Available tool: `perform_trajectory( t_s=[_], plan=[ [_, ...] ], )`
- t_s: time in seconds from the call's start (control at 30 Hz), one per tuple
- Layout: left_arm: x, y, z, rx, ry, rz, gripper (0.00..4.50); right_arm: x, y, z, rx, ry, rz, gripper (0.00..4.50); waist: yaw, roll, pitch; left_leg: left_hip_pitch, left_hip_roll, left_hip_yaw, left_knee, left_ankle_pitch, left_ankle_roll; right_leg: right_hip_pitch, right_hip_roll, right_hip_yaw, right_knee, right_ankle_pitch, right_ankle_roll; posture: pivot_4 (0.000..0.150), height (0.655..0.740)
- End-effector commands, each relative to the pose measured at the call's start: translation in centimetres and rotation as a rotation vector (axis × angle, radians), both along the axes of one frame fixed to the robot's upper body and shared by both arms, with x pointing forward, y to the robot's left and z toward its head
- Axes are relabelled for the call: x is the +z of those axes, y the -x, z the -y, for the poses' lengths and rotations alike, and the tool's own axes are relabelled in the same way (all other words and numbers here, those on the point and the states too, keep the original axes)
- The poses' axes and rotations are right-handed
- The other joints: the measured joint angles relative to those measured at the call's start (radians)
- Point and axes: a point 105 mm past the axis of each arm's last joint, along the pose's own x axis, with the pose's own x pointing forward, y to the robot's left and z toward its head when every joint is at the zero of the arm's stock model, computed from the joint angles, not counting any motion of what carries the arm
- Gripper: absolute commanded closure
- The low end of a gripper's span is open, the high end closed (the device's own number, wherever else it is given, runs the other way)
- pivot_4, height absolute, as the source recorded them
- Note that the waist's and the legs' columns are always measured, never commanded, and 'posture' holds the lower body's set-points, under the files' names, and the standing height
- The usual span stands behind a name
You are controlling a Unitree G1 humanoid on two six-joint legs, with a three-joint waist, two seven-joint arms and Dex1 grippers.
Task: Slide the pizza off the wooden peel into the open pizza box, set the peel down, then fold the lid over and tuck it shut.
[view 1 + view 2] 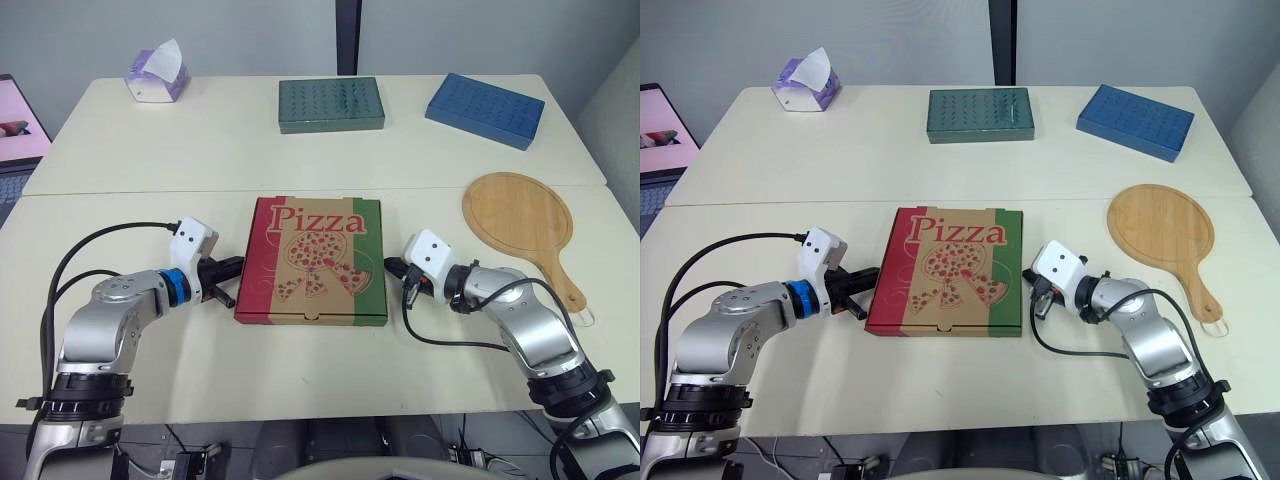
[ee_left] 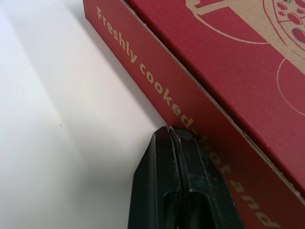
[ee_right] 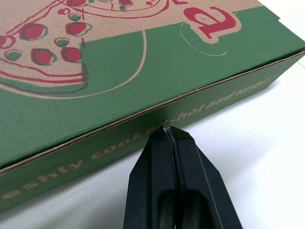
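The pizza box [image 1: 315, 262] lies closed and flat in the middle of the front table, its lid printed "Pizza" in red, brown and green. My left gripper [image 1: 234, 270] is shut, its tip pressed against the box's red left side wall [image 2: 200, 109]. On the other side my right gripper [image 1: 393, 268] is shut too, its tip [image 3: 167, 131] touching the green right side wall. The round wooden peel [image 1: 522, 225] lies flat on the table to the right of the box, handle toward the front. No pizza is visible.
A green flat box [image 1: 331, 104] and a blue flat box [image 1: 486, 109] lie on the far table. A tissue box [image 1: 157, 78] stands at the far left. A laptop screen [image 1: 18, 118] sits beyond the table's left edge. Cables trail from both wrists.
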Motion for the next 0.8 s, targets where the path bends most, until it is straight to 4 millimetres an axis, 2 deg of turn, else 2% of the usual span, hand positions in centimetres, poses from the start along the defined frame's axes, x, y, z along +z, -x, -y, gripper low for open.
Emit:
perform_trajectory(
  t_s=[0.03,0.13,0.23,0.33,0.37,0.5,0.6,0.67,0.8],
  plan=[
    [1.3,0.8,1.1,-0.077,0.02,0.036,4.5,2.1,0.2,0.0,0.03,-0.02,0.069,4.48,0.0,0.0,0.0,0.0,0.0,0.0,0.0,0.0,0.0,0.0,0.0,0.0,0.0,0.0,0.0,0.15,0.74],
    [2.3,1.4,-1.7,-0.016,-0.028,0.048,4.5,3.1,0.9,1.8,0.043,-0.005,0.078,4.48,0.001,0.0,0.0,0.0,0.0,0.0,0.0,0.0,0.0,0.0,0.0,0.0,-0.001,0.0,0.0,0.15,0.74],
    [3.9,2.9,-4.9,0.01,-0.071,0.058,4.5,4.3,1.6,4.4,0.033,-0.011,0.083,4.48,-0.001,0.0,0.0,0.0,0.001,0.0,-0.001,0.0,0.0,0.0,0.0,0.0,-0.002,0.0,0.0,0.15,0.74],
    [4.6,4.6,-8.5,0.071,-0.179,0.05,4.5,5.2,1.6,8.6,-0.022,0.053,0.105,4.48,-0.001,0.001,0.001,0.0,0.001,0.001,-0.002,0.0,0.0,0.001,0.0,0.0,-0.006,0.0,0.0,0.15,0.74],
    [4.6,4.9,-9.3,0.095,-0.199,0.036,4.5,5.3,1.6,9.6,-0.034,0.073,0.11,4.48,0.0,0.001,0.001,0.001,0.001,0.002,-0.002,0.0,0.0,0.002,0.0,0.0,-0.008,0.0,0.0,0.15,0.74],
    [4.7,7.1,-13.0,0.19,-0.329,0.07,4.5,6.5,1.2,15.4,-0.125,0.171,0.137,4.48,0.001,0.001,0.001,0.002,0.001,0.004,-0.003,0.0,0.0,0.006,-0.001,0.0,-0.014,0.0,0.0,0.15,0.74],
    [4.5,8.1,-15.0,0.268,-0.372,0.077,4.5,6.5,1.3,19.1,-0.184,0.208,0.09,4.48,0.001,0.001,0.001,0.002,0.001,0.004,-0.003,0.0,0.0,0.006,-0.001,0.0,-0.015,0.0,0.0,0.15,0.74],
    [4.6,8.5,-15.6,0.29,-0.365,0.085,4.5,6.3,1.3,21.5,-0.228,0.241,0.068,4.48,0.004,0.001,0.001,0.002,0.001,0.003,-0.003,0.0,0.0,0.007,-0.001,0.0,-0.014,0.0,0.0,0.15,0.74],
    [4.7,8.5,-16.0,0.299,-0.348,0.082,4.5,5.9,1.2,24.4,-0.282,0.301,0.049,4.48,0.006,0.002,0.001,0.002,0.001,0.005,-0.002,0.0,0.0,0.007,-0.001,0.001,-0.014,0.0,0.0,0.15,0.74]
  ],
)
